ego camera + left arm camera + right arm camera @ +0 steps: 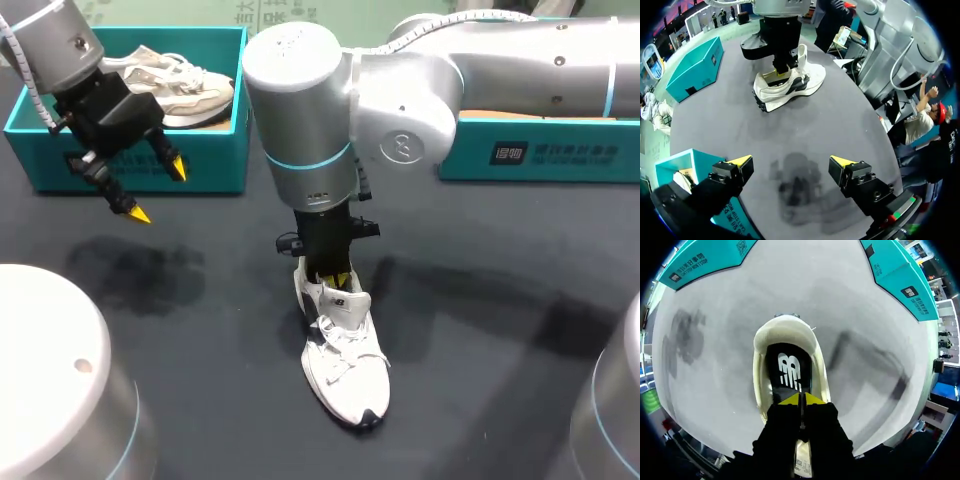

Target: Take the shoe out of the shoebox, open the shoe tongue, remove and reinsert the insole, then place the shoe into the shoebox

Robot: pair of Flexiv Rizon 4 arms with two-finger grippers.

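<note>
Bright, even overhead light, with soft diffuse shadows across the matte dark table (200,330)

We see the shoe (345,350) with a white upper of smooth, leather-like panels and woven cloth laces. Its insole (788,371) is black and smooth with a slight sheen. The table (480,380) is matt dark grey and blotchy. The shoebox (130,165) looks like matt teal cardboard. Our right arm (400,100) wears a smooth, satin silver shell. Our left gripper (791,162) has matt black fingers with yellow, plastic-looking tips.
</note>
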